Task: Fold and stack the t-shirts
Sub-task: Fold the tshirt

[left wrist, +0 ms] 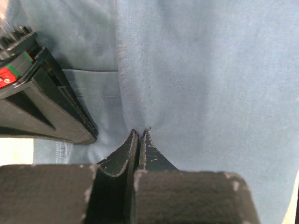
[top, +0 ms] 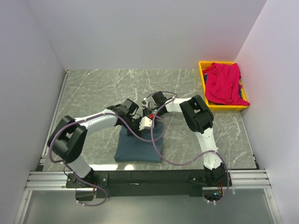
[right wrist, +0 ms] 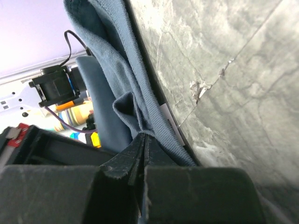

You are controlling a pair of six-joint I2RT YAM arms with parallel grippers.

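The left claw [left wrist: 139, 136] has its fingers pressed together, the tips nipping a crease of the blue-grey t-shirt [top: 140, 148]; the cloth runs smooth and flat away from the pinch. The right claw [right wrist: 144, 140] is likewise closed tight, pinching a bunched fold at the shirt's edge, with the hem lifted a little off the bench [top: 103, 88]. Seen from above, the two claws sit close together over the far edge of that shirt; the shirt lies as a folded rectangle near the front of the bench, between the two arms. Well apart, in the far right corner, the red t-shirt [top: 224, 84] lies crumpled in the yellow bin [top: 203, 70], spilling over its rim.
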